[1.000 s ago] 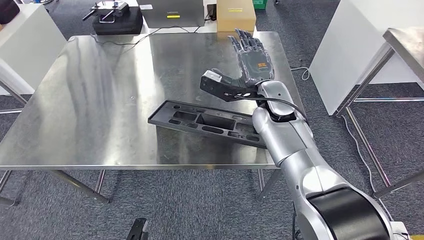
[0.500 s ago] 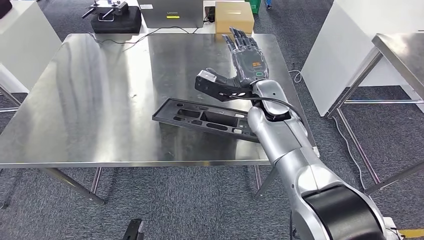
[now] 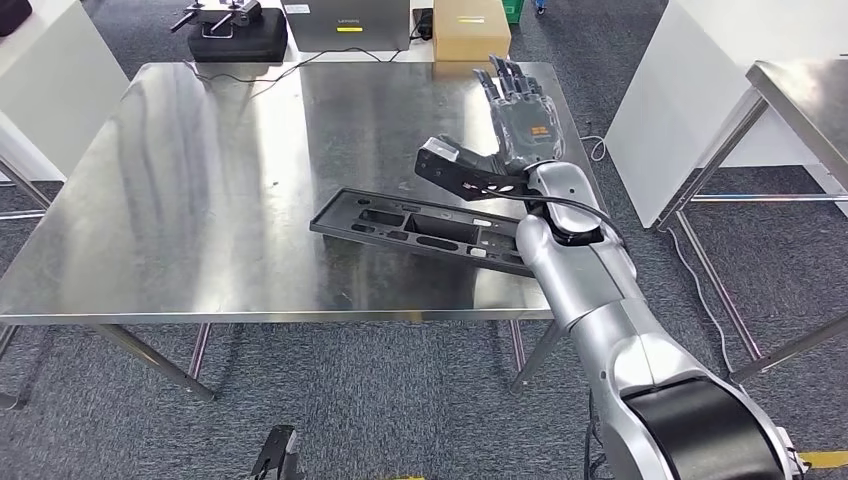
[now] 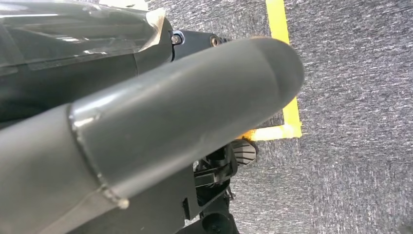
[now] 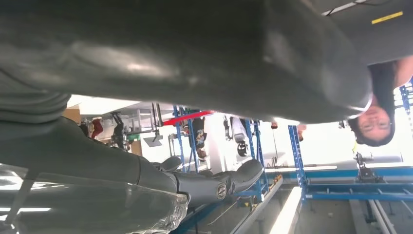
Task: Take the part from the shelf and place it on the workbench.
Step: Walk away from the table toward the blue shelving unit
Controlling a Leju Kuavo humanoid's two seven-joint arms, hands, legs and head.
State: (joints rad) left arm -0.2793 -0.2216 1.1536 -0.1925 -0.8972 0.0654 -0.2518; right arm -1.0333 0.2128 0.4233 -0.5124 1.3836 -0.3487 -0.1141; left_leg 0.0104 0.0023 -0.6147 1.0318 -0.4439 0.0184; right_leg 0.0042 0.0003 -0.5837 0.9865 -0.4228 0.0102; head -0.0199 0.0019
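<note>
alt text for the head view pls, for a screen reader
A long black slotted part lies flat near the front right of a steel workbench, and the robot's silver right arm reaches over it with the right hand open above the part, fingers spread and holding nothing. Beyond the bench's far edge sit a cardboard box and a black case on a white table.
</note>
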